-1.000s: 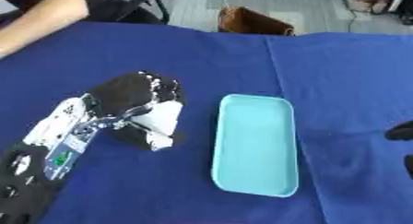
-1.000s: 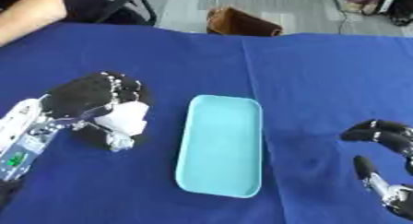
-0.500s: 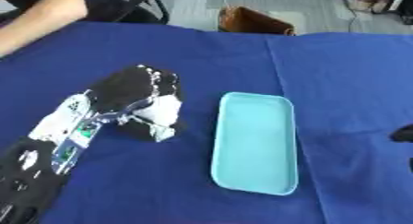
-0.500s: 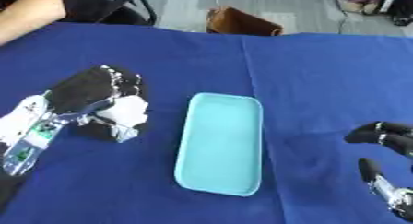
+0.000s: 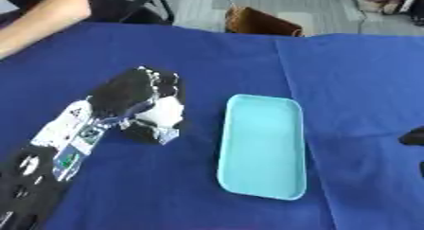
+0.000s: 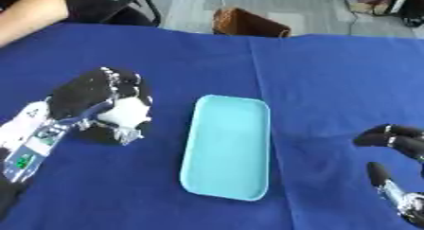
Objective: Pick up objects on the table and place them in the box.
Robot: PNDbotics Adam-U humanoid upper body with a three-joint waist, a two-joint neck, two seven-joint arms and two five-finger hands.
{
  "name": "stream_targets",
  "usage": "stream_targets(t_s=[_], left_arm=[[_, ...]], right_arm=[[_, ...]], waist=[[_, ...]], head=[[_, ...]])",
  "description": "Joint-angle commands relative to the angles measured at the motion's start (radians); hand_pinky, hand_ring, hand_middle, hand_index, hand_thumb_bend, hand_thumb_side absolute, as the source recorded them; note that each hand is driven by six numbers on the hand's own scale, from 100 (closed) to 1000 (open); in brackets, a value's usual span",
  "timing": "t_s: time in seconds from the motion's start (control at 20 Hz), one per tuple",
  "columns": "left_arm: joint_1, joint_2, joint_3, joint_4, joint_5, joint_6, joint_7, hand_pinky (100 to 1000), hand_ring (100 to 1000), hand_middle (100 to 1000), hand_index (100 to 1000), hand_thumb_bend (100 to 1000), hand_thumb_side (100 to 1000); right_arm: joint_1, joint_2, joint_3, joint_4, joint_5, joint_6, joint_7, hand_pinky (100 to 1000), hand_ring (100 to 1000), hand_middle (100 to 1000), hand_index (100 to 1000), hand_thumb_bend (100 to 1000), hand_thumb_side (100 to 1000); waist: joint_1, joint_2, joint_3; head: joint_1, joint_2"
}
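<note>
My left hand hovers over the blue cloth left of the light blue tray. Its fingers are curled round a white object, of which only a rounded white patch shows. The tray lies lengthwise in the middle of the table and holds nothing. My right hand hovers at the lower right edge with its fingers relaxed and nothing in it.
A brown basket stands on the floor beyond the table's far edge. A person's arm lies over the far left corner of the blue tablecloth.
My left hand has closed further round the white object. The view has shifted a little. The right hand has barely moved.
</note>
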Motion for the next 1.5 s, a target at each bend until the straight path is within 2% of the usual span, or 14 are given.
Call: stream_targets(t_s=[0.05,0.25,0.4,0.65,0.8,1.15,1.5], left_arm=[[0.033,0.024,-0.03,-0.011,0.051,-0.008,-0.094,100,100,100,100,100,156],[0.034,0.04,-0.028,-0.09,0.122,0.0,-0.16,100,100,100,100,100,152],[0.012,0.068,-0.028,-0.179,0.216,0.017,-0.194,100,100,100,100,100,132],[-0.05,0.121,-0.015,-0.336,0.398,0.078,-0.26,100,100,100,100,100,100],[-0.074,0.129,-0.006,-0.404,0.464,0.11,-0.296,100,100,100,100,100,100],[-0.101,0.114,-0.004,-0.47,0.52,0.138,-0.342,100,100,100,100,100,100],[-0.154,0.085,-0.023,-0.469,0.54,0.137,-0.366,100,100,100,100,100,100]], right_arm=[[-0.004,-0.014,-0.011,-0.011,-0.001,0.002,-0.001,702,714,712,811,100,833],[0.001,-0.015,-0.013,-0.009,0.0,0.003,-0.003,701,713,711,811,100,833],[0.007,-0.017,-0.013,-0.006,0.001,0.003,-0.003,701,713,711,811,100,833],[0.012,-0.021,-0.011,-0.002,0.002,0.002,-0.001,701,713,711,811,100,833],[0.012,-0.021,-0.01,-0.001,0.002,0.001,-0.001,702,714,712,811,100,832],[0.011,-0.019,-0.01,-0.001,0.0,0.001,-0.001,701,713,711,811,100,833],[0.003,-0.016,-0.002,-0.003,-0.005,-0.002,0.007,700,712,711,811,100,835]], waist=[[-0.002,-0.015,0.002],[0.0,-0.02,0.006],[0.003,-0.028,0.014],[0.007,-0.039,0.023],[0.007,-0.041,0.02],[0.005,-0.04,0.018],[0.005,-0.035,0.007]], head=[[0.002,-0.001],[-0.002,0.001],[-0.003,0.008],[0.003,0.011],[0.008,0.01],[0.014,0.008],[0.024,0.004]])
